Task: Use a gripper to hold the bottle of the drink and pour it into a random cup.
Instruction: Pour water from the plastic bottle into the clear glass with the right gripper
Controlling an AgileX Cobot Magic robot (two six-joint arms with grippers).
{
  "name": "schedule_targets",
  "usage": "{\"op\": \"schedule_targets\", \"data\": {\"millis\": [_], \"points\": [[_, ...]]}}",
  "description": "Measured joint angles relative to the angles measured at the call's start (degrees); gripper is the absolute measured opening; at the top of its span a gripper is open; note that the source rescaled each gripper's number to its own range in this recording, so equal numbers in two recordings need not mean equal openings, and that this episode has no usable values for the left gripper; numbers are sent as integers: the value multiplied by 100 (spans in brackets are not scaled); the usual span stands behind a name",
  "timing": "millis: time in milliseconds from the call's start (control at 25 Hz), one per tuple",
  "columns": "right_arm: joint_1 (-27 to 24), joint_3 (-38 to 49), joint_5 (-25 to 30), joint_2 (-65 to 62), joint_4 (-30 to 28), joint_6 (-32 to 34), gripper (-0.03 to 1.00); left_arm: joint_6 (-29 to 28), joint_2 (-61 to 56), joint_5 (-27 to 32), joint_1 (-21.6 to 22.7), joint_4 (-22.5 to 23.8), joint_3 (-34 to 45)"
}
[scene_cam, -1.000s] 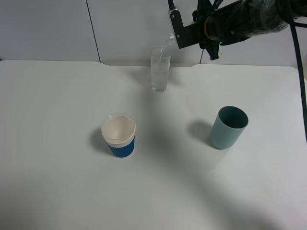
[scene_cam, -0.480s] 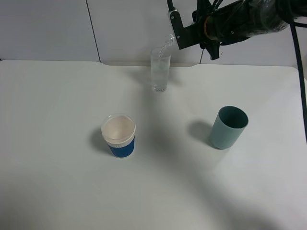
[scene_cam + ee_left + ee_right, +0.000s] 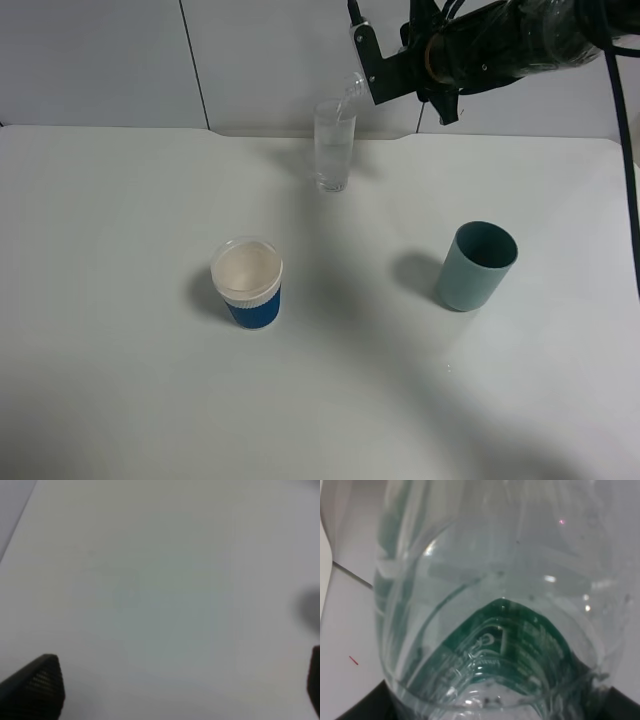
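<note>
My right jaws are closed narrow on the bottle and grip its clear body. In the right wrist view the plastic fills nearly the whole picture. The dark green label with its white marks shows through the curved wall, and the black of my jaws sits on either side of the bottle, close to the camera.

From the high camera, my right arm reaches in from the right, above the far edge of the worktop. The bottle is tipped over in my grip, with its clear neck slanting down and to the left. Its mouth is right at the rim of the glass. I cannot tell whether the mouth touches the rim, or whether any drink is running. The glass stands upright near the far edge of the worktop, just before the wall.

My left jaws stand wide open and hold nothing. One black fingertip shows at one side of the left wrist view and a sliver of the other at the opposite side. Only blurred pale worktop lies between them.

The teal cup stands upright to the right. The white-rimmed cup with a blue sleeve stands left of the middle. Both are nearer the camera, well apart from the glass and from each other.
</note>
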Motion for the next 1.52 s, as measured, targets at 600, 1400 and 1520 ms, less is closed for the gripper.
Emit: {"op": "schedule_targets", "data": {"millis": [600, 1400, 1520], "points": [[0, -5, 98, 0, 0, -185, 0, 4, 0, 0, 0, 0, 0], [0, -5, 100, 0, 0, -288, 0, 4, 0, 0, 0, 0, 0], [0, -5, 100, 0, 0, -292, 0, 4, 0, 0, 0, 0, 0]]}}
